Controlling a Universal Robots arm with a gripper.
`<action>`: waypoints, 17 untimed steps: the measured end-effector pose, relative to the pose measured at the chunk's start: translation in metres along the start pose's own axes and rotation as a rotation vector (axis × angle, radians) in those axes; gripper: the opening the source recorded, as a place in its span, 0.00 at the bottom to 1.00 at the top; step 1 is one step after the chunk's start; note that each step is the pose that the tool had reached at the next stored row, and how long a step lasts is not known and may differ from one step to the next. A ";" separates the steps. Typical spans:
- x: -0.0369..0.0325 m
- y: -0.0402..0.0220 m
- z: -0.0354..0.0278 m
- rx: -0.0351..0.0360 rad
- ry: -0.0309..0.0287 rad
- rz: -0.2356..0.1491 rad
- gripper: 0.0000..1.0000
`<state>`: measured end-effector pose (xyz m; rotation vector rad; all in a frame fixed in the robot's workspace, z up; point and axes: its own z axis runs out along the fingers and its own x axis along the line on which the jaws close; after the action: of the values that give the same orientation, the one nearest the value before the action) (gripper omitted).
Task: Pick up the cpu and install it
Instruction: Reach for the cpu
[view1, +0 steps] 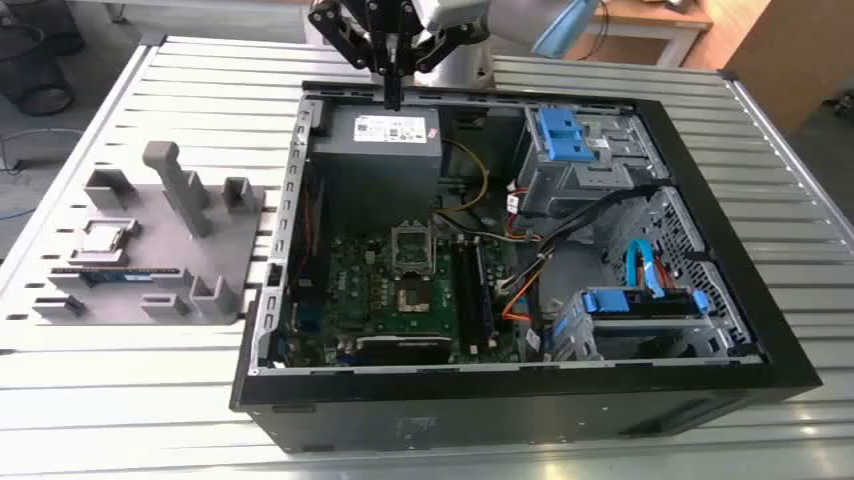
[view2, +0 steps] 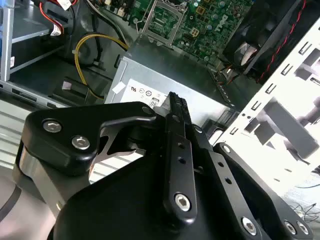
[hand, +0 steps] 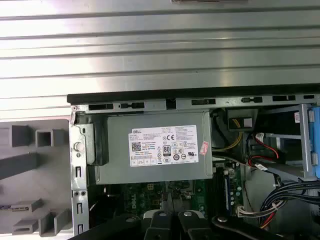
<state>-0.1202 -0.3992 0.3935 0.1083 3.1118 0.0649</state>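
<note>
My claw (view1: 394, 100) hangs pressed together, empty, over the power supply (view1: 387, 135). The cpu (view1: 107, 237) — judged light, stiff, slick, fragile — wants an edge grip.

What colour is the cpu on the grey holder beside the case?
Shiny silver-grey with a pale rim; the cpu shows best in the exterior view.
</note>
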 end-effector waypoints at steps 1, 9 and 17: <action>0.0000 0.0000 0.0000 0.0000 0.0000 0.000 0.11; 0.0014 -0.0001 0.0000 0.0000 0.0000 0.000 0.11; 0.0057 -0.0004 0.0001 0.0000 0.0000 0.000 0.11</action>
<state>-0.1259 -0.3993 0.3933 0.1082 3.1118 0.0649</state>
